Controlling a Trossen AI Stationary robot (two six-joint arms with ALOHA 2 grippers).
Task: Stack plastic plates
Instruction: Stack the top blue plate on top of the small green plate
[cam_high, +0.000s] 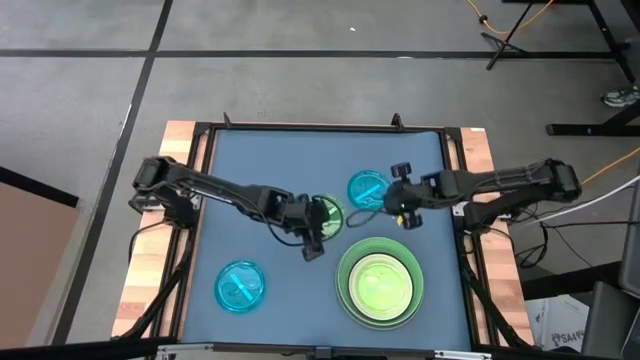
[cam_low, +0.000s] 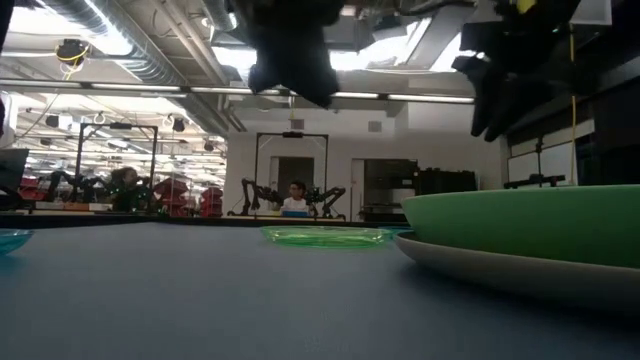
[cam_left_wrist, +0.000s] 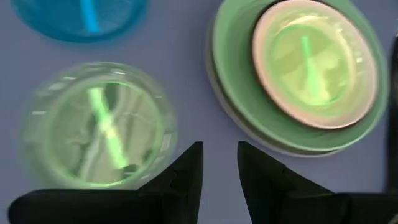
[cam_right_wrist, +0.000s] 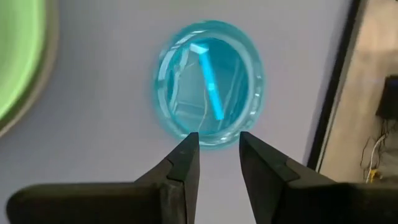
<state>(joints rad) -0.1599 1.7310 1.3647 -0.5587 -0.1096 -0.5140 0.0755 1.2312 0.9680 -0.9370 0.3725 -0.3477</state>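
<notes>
A stack stands near the table's front right: a large grey plate, a light green plate, a white plate and a small translucent green plate on top. Another small green plate lies flat on the mat at mid-table and also shows in the left wrist view. One small blue plate lies behind it, and another lies at the front left. My left gripper hovers open beside the loose green plate. My right gripper hovers open by the far blue plate's rim. Both are empty.
The blue mat has bare room along the far side and the left. Black rails and wooden strips border the table. In the low view both grippers hang well above the tabletop.
</notes>
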